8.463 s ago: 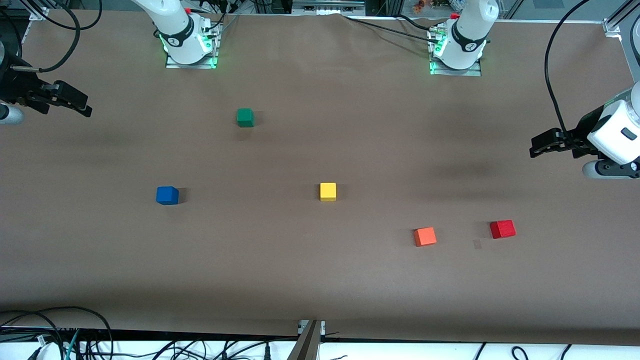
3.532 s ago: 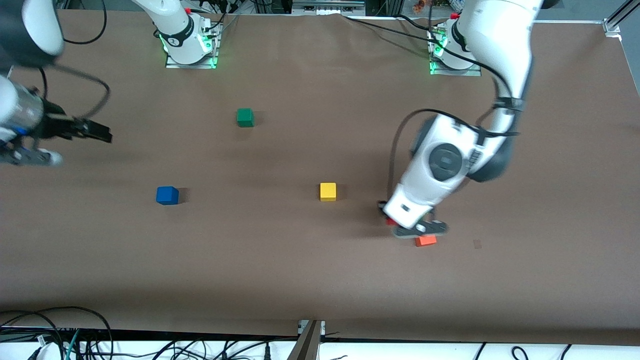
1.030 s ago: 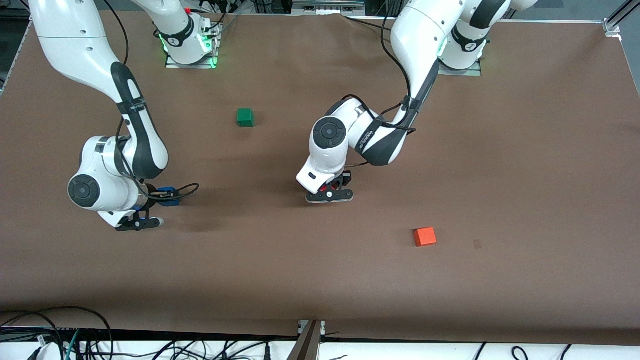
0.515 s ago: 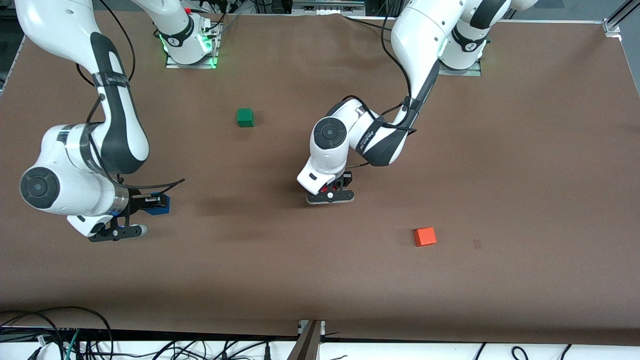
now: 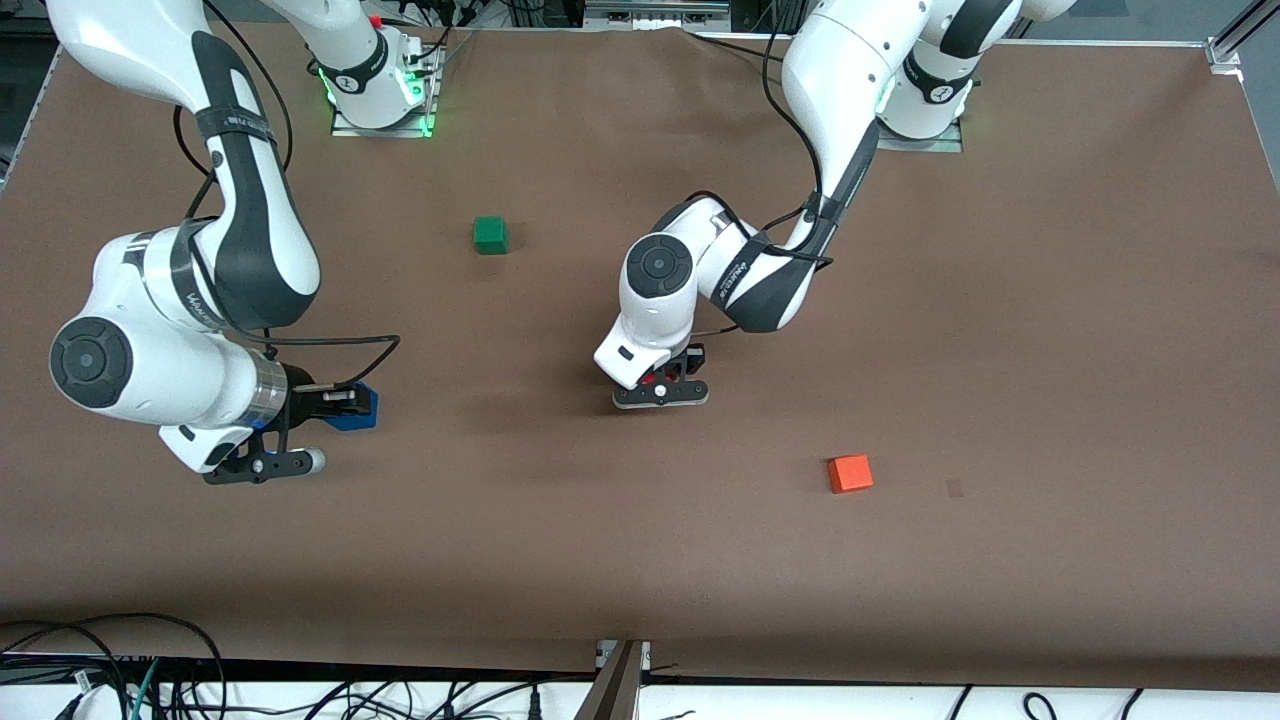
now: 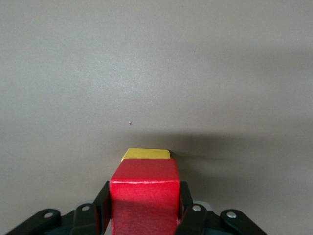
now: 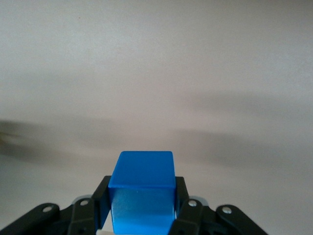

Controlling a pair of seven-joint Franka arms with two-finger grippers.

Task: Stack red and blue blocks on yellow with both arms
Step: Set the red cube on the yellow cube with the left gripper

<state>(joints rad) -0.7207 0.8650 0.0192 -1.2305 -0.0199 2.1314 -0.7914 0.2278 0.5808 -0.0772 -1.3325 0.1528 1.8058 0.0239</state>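
Mostly hidden under the red block (image 6: 145,196) gripped by the left pincer (image 6: 145,208), yellow cube (image 6: 145,154) edge shows; right pincer (image 7: 142,205) grips blue block (image 7: 142,191).

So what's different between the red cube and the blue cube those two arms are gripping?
The matte red cube has a small yellow cube showing directly under it; under the matte blue cube only bare table shows. The red one sits in the left hand, shut on it mid-table; the blue one sits in the right hand, shut on it toward the right arm's end. Both look the same size and are gripped by their sides.
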